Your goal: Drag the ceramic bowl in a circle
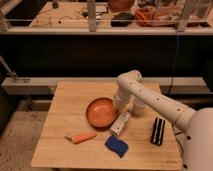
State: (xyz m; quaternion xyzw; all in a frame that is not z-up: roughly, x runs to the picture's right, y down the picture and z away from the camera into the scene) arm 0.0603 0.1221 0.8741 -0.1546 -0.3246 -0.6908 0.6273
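So you're mid-drag, I'd say; the gripper sits at the right rim of the ceramic bowl, mid-table; can't tell how the fingers stand; next, curve it clear of the white bottle and carrot.

orange-red ceramic bowl upright beside gripper

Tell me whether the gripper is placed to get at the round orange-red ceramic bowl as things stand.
Probably yes: the gripper is already down at the right rim of the round orange-red ceramic bowl, with nothing between them. The small white bottle lies just below, clear of the contact.
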